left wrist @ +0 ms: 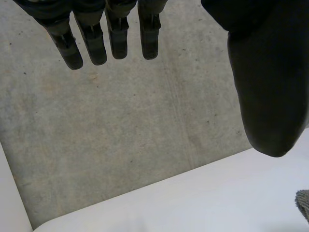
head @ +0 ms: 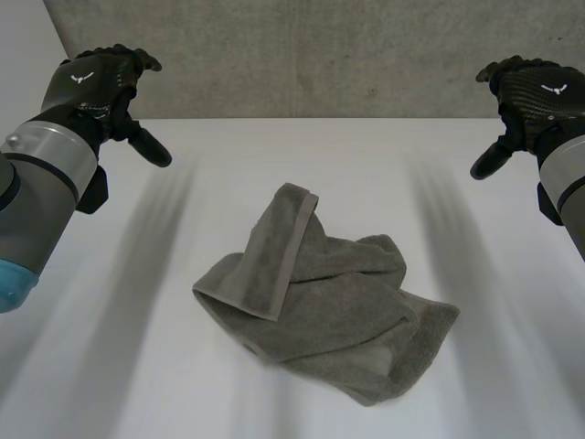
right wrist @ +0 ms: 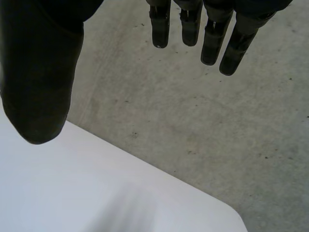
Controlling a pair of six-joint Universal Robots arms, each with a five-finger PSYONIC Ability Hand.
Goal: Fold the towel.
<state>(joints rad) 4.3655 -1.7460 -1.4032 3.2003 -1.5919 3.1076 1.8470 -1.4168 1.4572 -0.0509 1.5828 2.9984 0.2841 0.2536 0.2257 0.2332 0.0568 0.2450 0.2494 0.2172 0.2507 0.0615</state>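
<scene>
A grey towel [head: 324,297] lies crumpled in the middle of the white table [head: 137,366], one hemmed edge folded over its left part. My left hand [head: 96,87] hangs high at the far left, open, well away from the towel. My right hand [head: 530,96] hangs high at the far right, also open and empty. In the left wrist view the fingers [left wrist: 94,41] are straight, the thumb [left wrist: 268,82] stands apart, and a corner of the towel [left wrist: 304,203] peeks in beyond the thumb. In the right wrist view the fingers [right wrist: 212,34] point past the table's edge.
A grey concrete wall stands beyond the table's far edge. The table's rounded far corners [left wrist: 41,224] [right wrist: 236,217] appear under each hand. White tabletop surrounds the towel on all sides.
</scene>
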